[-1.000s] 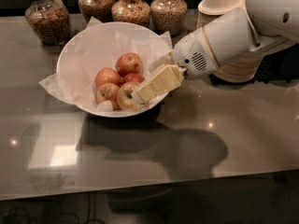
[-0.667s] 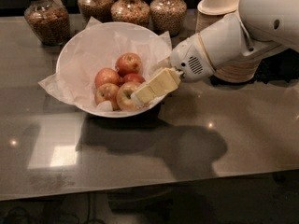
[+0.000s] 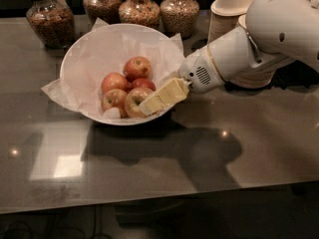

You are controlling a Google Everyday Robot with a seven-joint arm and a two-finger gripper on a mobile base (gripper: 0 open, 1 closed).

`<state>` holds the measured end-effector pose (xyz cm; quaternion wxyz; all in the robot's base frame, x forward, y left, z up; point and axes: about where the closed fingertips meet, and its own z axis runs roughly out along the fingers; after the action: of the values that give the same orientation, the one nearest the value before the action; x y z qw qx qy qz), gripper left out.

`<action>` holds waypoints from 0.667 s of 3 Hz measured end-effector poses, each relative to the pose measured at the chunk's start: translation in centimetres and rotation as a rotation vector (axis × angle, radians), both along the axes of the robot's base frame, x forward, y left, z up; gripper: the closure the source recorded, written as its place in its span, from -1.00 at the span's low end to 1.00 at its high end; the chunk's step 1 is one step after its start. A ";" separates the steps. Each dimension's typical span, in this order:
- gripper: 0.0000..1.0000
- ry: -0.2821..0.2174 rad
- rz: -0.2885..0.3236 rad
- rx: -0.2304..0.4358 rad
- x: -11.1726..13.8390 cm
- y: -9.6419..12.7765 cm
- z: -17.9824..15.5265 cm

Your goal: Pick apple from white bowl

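Observation:
The white bowl [image 3: 79, 59], lined with crinkled white paper, stands on the dark table and holds several apples. The yellowish-red apple [image 3: 133, 99] lies at the bowl's front right. Redder apples lie to its left [image 3: 113, 99] and behind it [image 3: 138, 67]. No sticker shows on any of them. My gripper [image 3: 147, 105], pale yellow at the end of the white arm [image 3: 239, 49], reaches in over the bowl's right rim. Its tip lies against the right side of the yellowish-red apple and hides part of it.
Glass jars of grains and nuts [image 3: 48, 19] stand behind the bowl. Stacked beige paper bowls [image 3: 230, 9] stand at the back right, behind my arm. The table's front edge [image 3: 149, 203] runs along the bottom.
The arm's upper part has shifted slightly. The gripper tip stays at the same apple in the bowl.

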<state>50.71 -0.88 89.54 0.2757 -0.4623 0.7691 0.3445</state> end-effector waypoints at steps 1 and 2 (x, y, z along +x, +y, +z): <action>-0.48 0.023 -0.005 -0.002 0.6 0.4 -0.5; -0.48 0.023 -0.005 -0.001 0.6 0.4 -0.3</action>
<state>51.28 -0.48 89.28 0.2673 -0.4567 0.7736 0.3486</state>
